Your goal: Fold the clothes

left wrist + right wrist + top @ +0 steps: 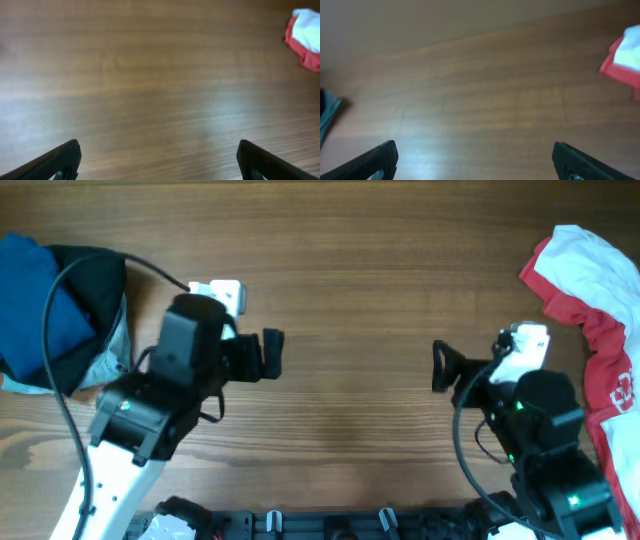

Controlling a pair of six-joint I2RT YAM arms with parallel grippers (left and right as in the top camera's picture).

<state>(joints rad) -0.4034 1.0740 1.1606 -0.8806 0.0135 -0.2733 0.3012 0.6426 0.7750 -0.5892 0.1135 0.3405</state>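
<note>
The clothes, a deep-blue garment (22, 300), lie bunched at the far left edge of the table, partly on top of a black garment (95, 290); no collar or buttons show. My left gripper (274, 354) hovers open over bare wood to the right of that pile, pointing toward the table's middle. In the left wrist view its fingers (60, 161) stand wide apart with only wood between them. My right gripper (438, 367) faces it from the right, also open and empty. Its fingers (582, 160) show at the bottom corners of the right wrist view.
A red-and-white top (592, 290) lies crumpled at the far right edge, also seen as a red-and-white heap (305, 37) and a red-and-white heap (625, 57). A pale-blue cloth (108, 362) peeks from under the black garment. A black cable (55, 330) loops over the left pile.
</note>
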